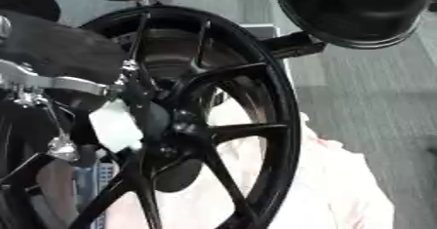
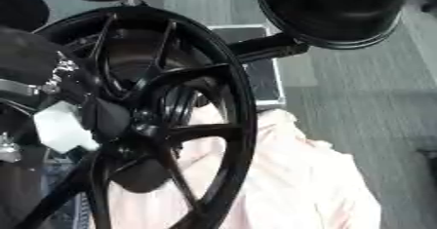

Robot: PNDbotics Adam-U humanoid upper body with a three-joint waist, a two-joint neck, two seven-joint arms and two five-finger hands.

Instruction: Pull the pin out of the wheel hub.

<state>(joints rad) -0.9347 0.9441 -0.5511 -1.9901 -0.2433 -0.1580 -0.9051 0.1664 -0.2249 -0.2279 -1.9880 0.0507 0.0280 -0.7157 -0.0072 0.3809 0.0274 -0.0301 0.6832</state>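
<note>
Fingers of the left hand (image 1: 60, 52): state cannot be told, blurred black bulk against the glossy black spoked wheel hub (image 1: 184, 125). White blocky piece (image 1: 115, 125), possibly the pin, beside the centre.

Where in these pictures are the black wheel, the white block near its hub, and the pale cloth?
Wheel (image 1: 277, 101), left eye view, on its rim.
White block (image 2: 60, 125), right eye view, on its face.
Pale cloth (image 2: 299, 184), right eye view, on its bare middle.
</note>
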